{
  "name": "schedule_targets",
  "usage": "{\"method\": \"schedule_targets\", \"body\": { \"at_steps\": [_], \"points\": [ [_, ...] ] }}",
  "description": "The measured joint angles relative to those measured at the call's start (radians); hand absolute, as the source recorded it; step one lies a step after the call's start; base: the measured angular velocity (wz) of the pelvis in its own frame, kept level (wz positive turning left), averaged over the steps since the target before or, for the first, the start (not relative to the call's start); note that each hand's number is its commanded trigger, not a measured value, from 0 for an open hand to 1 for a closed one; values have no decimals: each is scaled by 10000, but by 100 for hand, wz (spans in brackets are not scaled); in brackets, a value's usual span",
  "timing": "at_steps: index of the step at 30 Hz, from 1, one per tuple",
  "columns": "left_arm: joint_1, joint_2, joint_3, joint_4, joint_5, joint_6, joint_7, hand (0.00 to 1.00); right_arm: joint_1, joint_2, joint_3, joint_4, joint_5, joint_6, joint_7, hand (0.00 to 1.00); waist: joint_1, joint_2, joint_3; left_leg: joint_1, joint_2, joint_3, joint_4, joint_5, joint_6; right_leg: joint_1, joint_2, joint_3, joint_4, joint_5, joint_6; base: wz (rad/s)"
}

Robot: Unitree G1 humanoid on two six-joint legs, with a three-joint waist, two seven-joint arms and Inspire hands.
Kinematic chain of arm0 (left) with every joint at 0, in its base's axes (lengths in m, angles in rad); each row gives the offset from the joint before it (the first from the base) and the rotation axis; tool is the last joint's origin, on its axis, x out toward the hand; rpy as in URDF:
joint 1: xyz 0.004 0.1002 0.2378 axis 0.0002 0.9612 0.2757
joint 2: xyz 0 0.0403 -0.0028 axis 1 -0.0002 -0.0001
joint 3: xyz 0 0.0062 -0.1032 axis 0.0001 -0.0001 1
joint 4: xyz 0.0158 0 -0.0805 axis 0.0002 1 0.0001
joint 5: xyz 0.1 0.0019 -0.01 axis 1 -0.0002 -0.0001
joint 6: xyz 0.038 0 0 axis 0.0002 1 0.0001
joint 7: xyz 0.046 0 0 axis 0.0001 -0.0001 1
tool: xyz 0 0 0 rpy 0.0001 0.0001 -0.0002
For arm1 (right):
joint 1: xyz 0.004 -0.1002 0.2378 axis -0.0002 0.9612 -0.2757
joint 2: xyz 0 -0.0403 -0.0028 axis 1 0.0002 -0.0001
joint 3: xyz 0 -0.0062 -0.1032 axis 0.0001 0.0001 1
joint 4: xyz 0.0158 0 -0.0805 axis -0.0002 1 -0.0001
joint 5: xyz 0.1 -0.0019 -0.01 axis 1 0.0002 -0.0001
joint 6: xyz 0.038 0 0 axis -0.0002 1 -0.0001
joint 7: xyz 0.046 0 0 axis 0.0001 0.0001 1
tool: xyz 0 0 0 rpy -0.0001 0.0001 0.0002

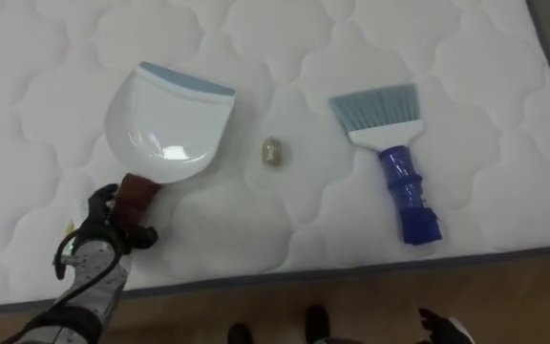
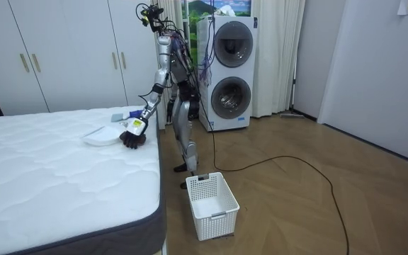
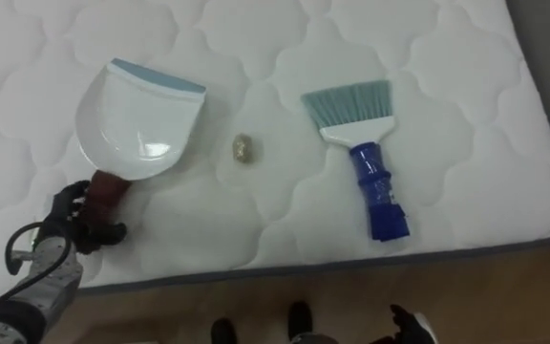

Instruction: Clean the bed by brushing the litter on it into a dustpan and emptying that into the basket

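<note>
While left hand (image 1: 103, 229) fingers (image 1: 139, 235) are closing on dustpan (image 1: 168, 124) handle, lip best kept flat toward crumb (image 1: 273, 150) ahead-right of them.

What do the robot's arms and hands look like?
The left hand has black fingers on a silvery grey metal arm, with a thin dark cable looping beside the wrist. The right hand shows dark fingers and a white patch.

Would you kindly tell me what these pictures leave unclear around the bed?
1. Right hand: cut off by the left eye view's bottom edge.
2. Small lump between dustpan and brush: too small to identify.
3. Dustpan handle's end: covered by the left hand closing on it.
</note>
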Motion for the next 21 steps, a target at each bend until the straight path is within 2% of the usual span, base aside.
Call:
{"method": "schedule_targets", "body": {
  "at_steps": [4,6,11,21],
  "points": [
    [-108,-13,-4,131,2,224,-5,100,-17,-4,-6,-3,-1,175,-1,0,-30,6,5,-2,-26,48,18,-16,25,-58,-38,61,92,-30,42,-2],
    [-107,-134,-28,217,7,383,-137,100,-34,-4,-5,-6,-3,175,-1,0,-42,21,16,-55,-32,66,27,-19,28,-108,-49,74,117,-34,46,0],
    [-117,-504,-237,377,3,463,-394,100,-137,2,15,2,226,275,3,0,-44,30,24,-170,-17,94,41,-19,28,-249,-38,80,154,-32,43,0],
    [-215,-514,-229,546,18,653,-614,100,-204,0,191,7,589,365,50,0,-65,-4,58,-171,-28,113,54,-18,28,-292,-60,90,265,-76,26,0]
  ]
}}
